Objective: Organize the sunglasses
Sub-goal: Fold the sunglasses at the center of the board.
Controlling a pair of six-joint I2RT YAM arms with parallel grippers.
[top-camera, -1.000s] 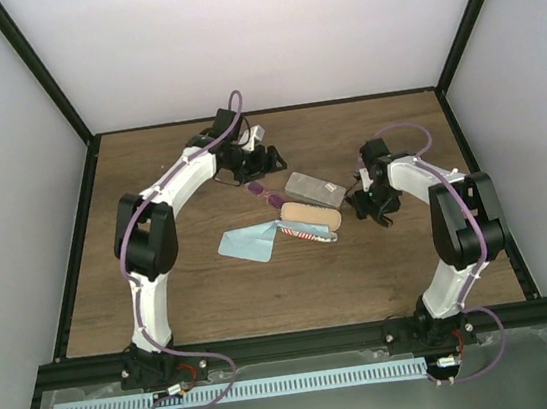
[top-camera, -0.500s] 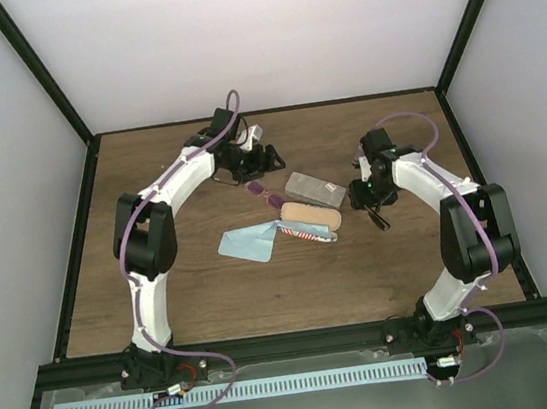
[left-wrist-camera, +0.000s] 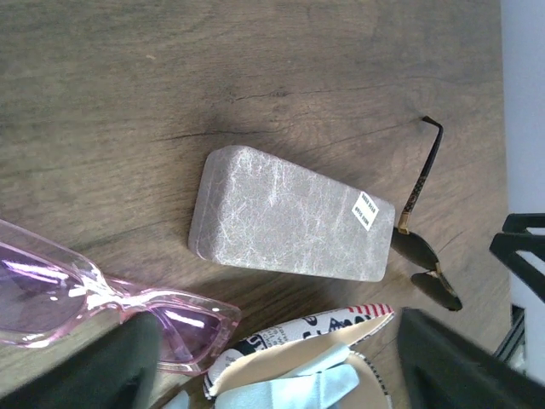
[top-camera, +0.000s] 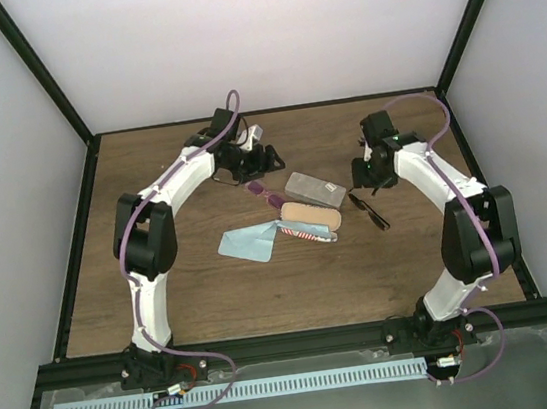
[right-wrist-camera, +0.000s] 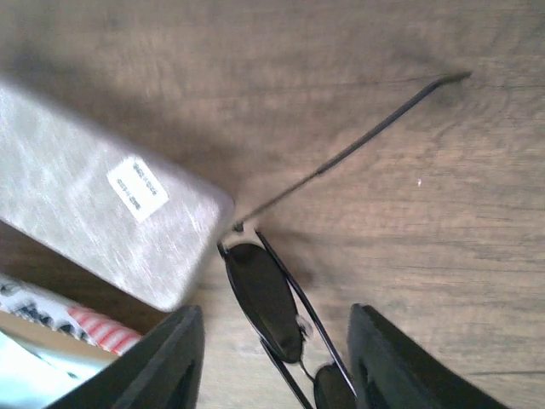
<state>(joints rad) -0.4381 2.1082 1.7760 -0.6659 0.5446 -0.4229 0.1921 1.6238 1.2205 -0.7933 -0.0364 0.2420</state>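
There are pink sunglasses (left-wrist-camera: 102, 298), black sunglasses (left-wrist-camera: 415, 250) and a mottled grey case (left-wrist-camera: 289, 217).

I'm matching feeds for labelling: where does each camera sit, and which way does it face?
Top external: above and behind the bases, looking down on the table; left arm and right arm show whole.
Left wrist: on the left arm, facing down at the grey case; left fingers at the bottom.
Right wrist: on the right arm, facing down at the black sunglasses; right fingers at the bottom.
Shared: both wrist views show the grey case and black sunglasses.
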